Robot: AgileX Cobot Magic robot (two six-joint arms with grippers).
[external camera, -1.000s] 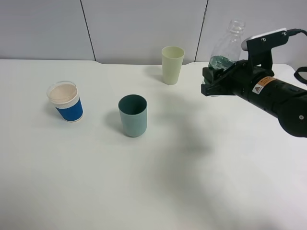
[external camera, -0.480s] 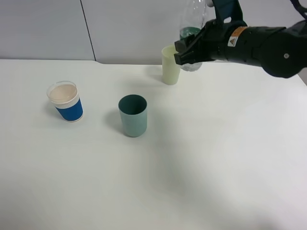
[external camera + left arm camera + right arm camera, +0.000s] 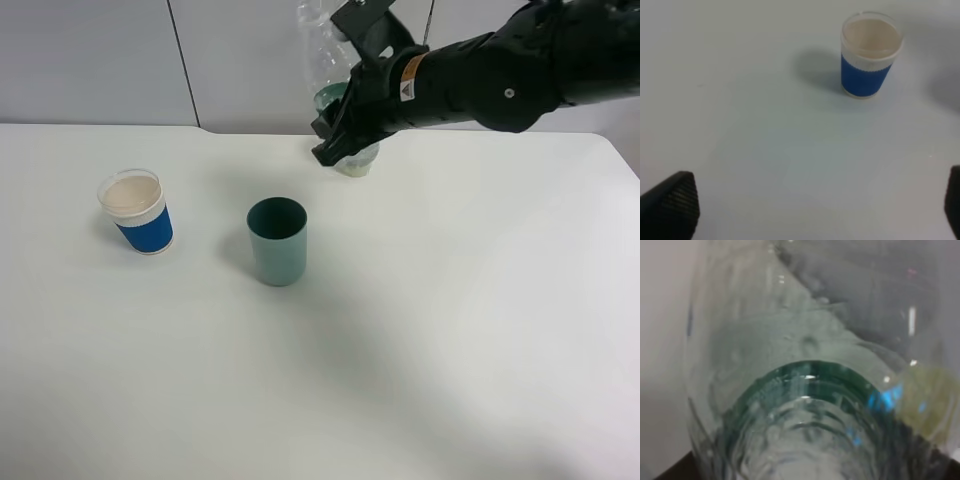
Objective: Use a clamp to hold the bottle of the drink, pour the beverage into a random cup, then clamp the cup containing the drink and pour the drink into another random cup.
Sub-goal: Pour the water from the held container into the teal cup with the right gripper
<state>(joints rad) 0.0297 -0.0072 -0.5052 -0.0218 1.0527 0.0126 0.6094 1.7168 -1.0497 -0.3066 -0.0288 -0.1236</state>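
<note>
No wording can be read; a small orange-and-white sticker (image 3: 408, 90) is seen on the black robot arm (image 3: 500, 85), its print illegible.

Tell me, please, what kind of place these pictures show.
Probably a robot test bench or lab, not a kitchen: a white table, plain grey wall panels, and a black robot arm holding a bottle.

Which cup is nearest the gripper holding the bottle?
The pale yellow-green cup, mostly hidden behind the right gripper holding the bottle; the teal cup and blue-banded cup stand clear of it.
</note>
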